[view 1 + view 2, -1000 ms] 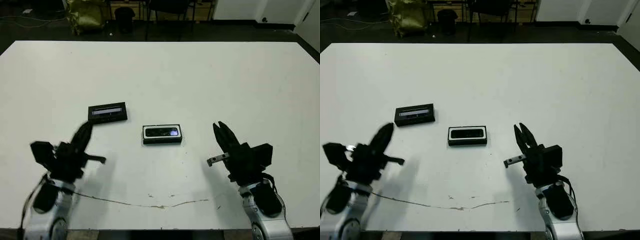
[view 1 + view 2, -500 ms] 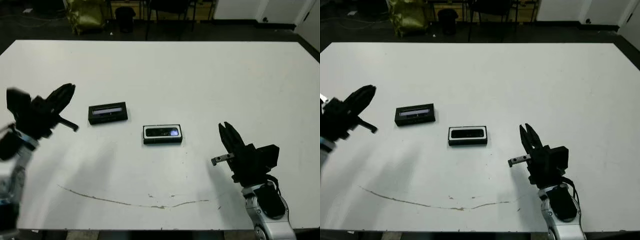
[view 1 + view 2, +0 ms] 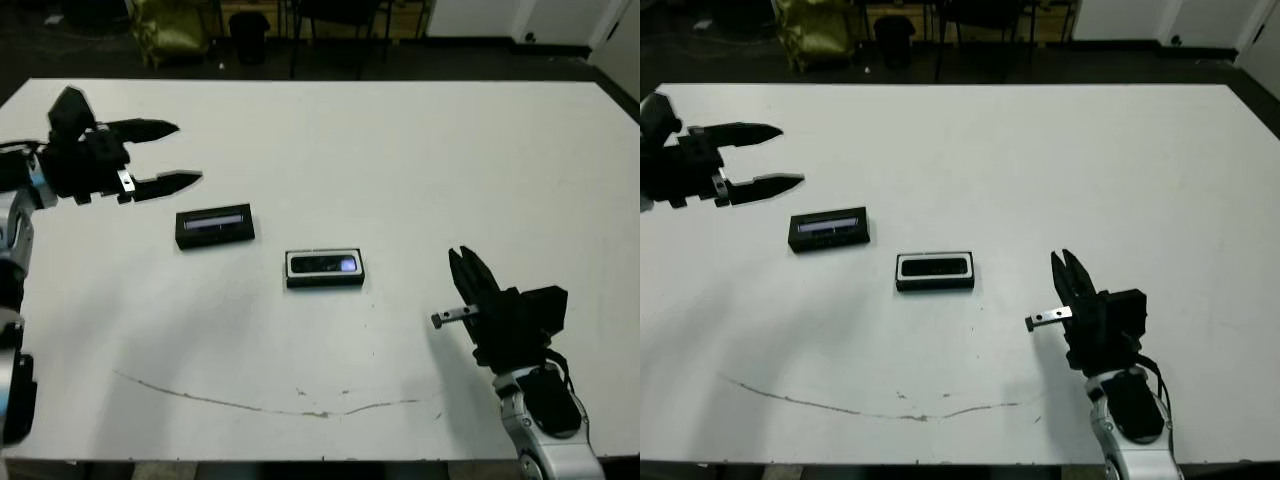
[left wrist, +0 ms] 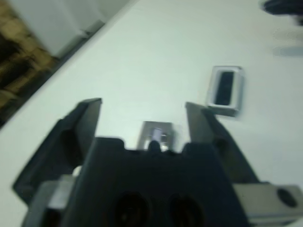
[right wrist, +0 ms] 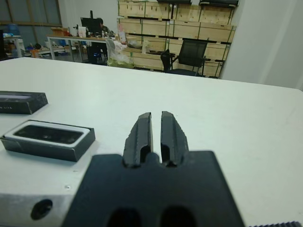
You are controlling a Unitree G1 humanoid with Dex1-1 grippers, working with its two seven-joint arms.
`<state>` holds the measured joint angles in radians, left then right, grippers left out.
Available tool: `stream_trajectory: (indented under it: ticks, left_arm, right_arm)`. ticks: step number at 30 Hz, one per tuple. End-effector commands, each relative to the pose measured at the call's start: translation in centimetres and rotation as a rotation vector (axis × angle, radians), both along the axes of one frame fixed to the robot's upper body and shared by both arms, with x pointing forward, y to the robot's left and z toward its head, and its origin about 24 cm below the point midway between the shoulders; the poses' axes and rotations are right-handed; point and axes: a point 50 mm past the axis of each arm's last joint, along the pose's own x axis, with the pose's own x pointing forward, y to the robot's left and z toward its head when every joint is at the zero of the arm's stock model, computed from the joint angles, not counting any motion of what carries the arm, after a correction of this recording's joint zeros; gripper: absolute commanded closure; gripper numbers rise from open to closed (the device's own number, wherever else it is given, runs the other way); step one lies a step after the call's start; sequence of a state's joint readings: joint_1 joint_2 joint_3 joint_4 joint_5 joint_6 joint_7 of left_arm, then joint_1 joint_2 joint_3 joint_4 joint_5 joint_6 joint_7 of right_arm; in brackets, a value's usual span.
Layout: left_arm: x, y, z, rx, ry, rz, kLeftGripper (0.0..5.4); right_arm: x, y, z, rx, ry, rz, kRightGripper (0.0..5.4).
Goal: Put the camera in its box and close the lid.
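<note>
Right wrist view only: apparently near-closed right claw (image 5: 156, 135)

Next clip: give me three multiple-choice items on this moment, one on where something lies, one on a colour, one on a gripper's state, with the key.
1. Where is the camera?
A. inside the box
B. on top of the lid
C. in the right gripper

2. What colour is the box's inner lining?
A. yellow
B. white
C. red

3. How is the left gripper?
A. shut on the lid
B. shut and empty
C. open and empty

Key: 1 A, the dark block sits within the white-lined tray; 2 B, a white rim frames the camera; 3 C, its two fingers are spread apart above the table, beside the lid, holding nothing. The right gripper is shut and away from all of them.
</note>
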<state>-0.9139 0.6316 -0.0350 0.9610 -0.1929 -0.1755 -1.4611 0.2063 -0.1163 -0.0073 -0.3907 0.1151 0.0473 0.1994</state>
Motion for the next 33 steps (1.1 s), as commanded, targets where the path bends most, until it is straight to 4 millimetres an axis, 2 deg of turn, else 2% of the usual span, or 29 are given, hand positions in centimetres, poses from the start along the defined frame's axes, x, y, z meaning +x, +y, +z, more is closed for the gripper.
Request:
stream_trajectory:
  ticks: [1, 2, 8, 16, 25, 33]
  left_arm:
    - [0.2, -0.1, -0.7, 0.016, 0.062, -0.037, 0.19]
    - [0.3, -0.2, -0.9, 0.013, 0.062, -0.040, 0.01]
    - [0.3, -0.4, -2.0, -0.090, 0.144, -0.041, 0.01]
    - [0.2, -0.5, -2.9, -0.113, 0.196, -0.031, 0.01]
    - [0.8, -0.8, -3.8, -0.039, 0.235, 0.068, 0.01]
    - [1.4, -0.9, -3.7, 0.065, 0.209, 0.127, 0.01]
  right_arm:
    - [-0.1, -0.6, -0.6, 0.018, 0.021, 0.007, 5.40]
    - [-0.1, -0.7, -0.6, 0.020, 0.023, 0.005, 5.40]
    - [-0.3, -1.2, -0.7, 0.022, 0.052, -0.045, 5.40]
    - [-0.3, -1.6, -0.9, 0.027, 0.072, -0.073, 5.40]
    - [-0.5, -1.5, -0.5, 0.006, 0.085, -0.075, 5.40]
    - [-0.8, -1.7, -0.7, 0.014, 0.098, -0.074, 5.40]
